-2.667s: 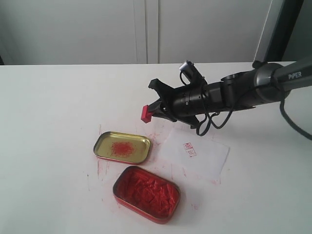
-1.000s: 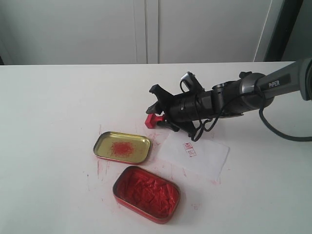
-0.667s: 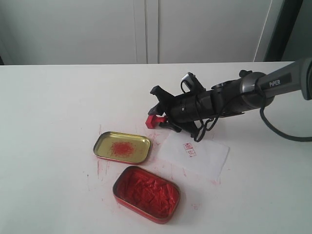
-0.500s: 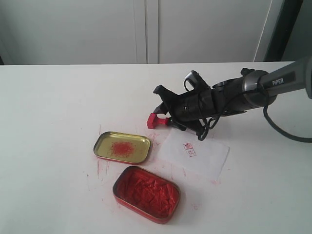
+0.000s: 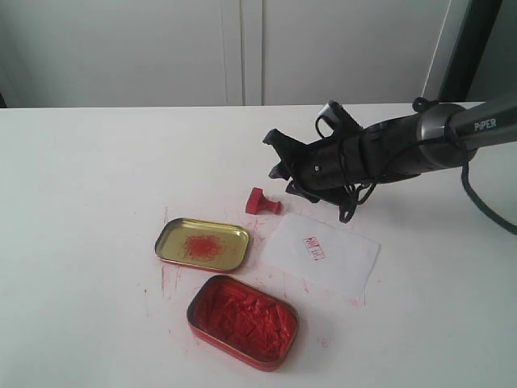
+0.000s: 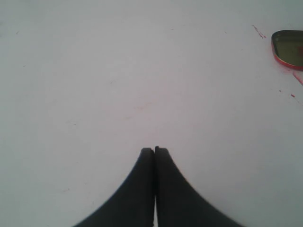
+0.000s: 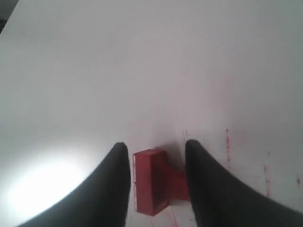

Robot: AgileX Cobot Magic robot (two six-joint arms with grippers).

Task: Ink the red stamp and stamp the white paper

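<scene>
Soft, even light casts faint shadows on the white tabletop (image 5: pixel 81 162); the right wrist view is blurred, with a glare patch.

Inspected: right arm (image 5: pixel 440 129), a grey tubular link with white "PiPER" lettering (image 5: pixel 487 124) at its right end. The forward section is black, cylindrical and ribbed. Thin black cables (image 5: pixel 346 212) loop beneath the wrist, and 1 thicker black cable (image 5: pixel 468 184) hangs at the far right. A small silver-and-black camera block (image 5: pixel 333 113) is mounted on top of the wrist. The right gripper (image 5: pixel 277 158) is matt black with 2 fingers (image 7: pixel 111 189), broad at the root and tapering to rounded tips. The left gripper (image 6: pixel 155 150) shows 2 matt black fingers of the same curved, tapering form.
</scene>
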